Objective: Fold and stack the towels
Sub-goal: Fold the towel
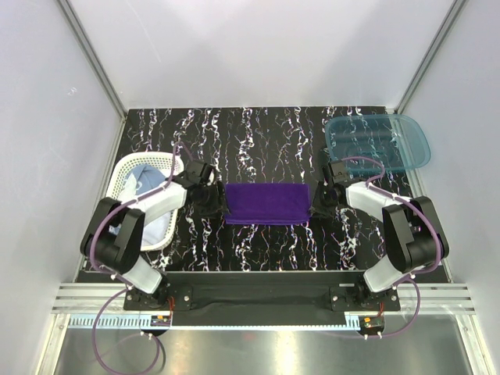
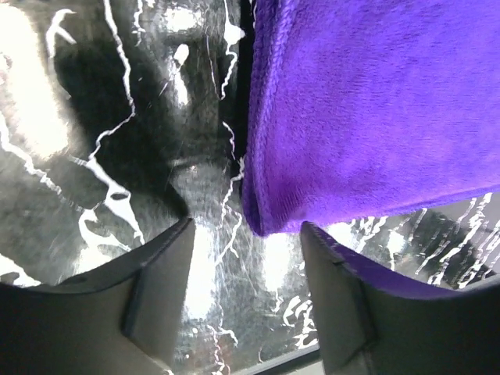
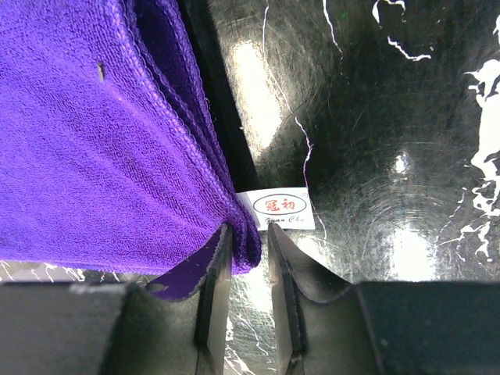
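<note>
Beside purple towel (image 1: 266, 203): basket (image 1: 129, 173), bin (image 1: 394, 141)

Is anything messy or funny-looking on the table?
Mostly tidy. The purple towel lies folded flat between the two grippers. One small thing: its white label sticks out at the corner by the right gripper. Another pale blue towel sits bunched in the white basket, not folded yet.
</note>
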Tool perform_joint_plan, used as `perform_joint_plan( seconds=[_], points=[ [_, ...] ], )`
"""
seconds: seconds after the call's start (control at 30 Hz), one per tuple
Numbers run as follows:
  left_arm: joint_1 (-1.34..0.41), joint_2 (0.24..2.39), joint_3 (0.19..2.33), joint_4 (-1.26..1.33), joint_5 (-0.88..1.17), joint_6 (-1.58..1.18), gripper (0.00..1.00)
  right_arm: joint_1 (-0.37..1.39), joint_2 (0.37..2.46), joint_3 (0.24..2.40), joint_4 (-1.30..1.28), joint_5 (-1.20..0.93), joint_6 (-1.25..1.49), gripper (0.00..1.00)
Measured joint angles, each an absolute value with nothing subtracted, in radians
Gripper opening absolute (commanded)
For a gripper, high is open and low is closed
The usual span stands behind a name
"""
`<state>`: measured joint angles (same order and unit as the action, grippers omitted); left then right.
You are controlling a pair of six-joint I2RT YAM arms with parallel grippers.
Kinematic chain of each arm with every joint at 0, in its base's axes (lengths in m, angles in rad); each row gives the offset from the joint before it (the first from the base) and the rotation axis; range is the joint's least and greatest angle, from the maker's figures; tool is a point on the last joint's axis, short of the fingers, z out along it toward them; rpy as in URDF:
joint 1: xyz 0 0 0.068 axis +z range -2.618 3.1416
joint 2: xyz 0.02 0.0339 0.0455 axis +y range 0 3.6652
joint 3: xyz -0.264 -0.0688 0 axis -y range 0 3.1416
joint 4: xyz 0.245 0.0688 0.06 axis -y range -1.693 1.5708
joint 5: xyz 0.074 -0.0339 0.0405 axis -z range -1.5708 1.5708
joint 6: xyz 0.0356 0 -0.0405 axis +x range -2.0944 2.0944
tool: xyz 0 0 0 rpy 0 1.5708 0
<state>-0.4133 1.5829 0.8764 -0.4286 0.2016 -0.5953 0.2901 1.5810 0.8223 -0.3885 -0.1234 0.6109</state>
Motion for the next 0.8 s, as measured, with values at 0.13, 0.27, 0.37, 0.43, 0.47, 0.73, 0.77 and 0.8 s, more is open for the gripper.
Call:
perform_joint_plan(
  seconds=[0.13,0.27,0.37,0.43,0.47,0.73,0.77,0.8],
  points=[
    [-0.413,1.516,0.876,-0.428,0.167,-0.627,0.64,0.29,1.579,0.817,-0.381,-0.123,0.616,0.28],
    [-0.413,1.493,0.876,-0.406,0.137,-0.663,0.65,0.29,1.579,0.816,-0.378,-0.124,0.616,0.28],
    [-0.411,1.511,0.868,-0.381,0.132,-0.687,0.59,0.29,1.578,0.813,-0.373,-0.124,0.616,0.27],
    [-0.411,1.539,0.859,-0.36,0.133,-0.697,0.56,0.291,1.575,0.811,-0.371,-0.123,0.615,0.27],
    [-0.411,1.555,0.852,-0.354,0.133,-0.702,0.55,0.292,1.575,0.811,-0.371,-0.123,0.615,0.27],
    [-0.41,1.576,0.815,-0.318,0.13,-0.716,0.41,0.293,1.573,0.81,-0.369,-0.122,0.615,0.21],
    [-0.41,1.576,0.815,-0.318,0.128,-0.716,0.39,0.293,1.573,0.81,-0.368,-0.122,0.614,0.19],
    [-0.41,1.576,0.815,-0.319,0.128,-0.715,0.36,0.294,1.573,0.81,-0.368,-0.122,0.614,0.18]
  ],
)
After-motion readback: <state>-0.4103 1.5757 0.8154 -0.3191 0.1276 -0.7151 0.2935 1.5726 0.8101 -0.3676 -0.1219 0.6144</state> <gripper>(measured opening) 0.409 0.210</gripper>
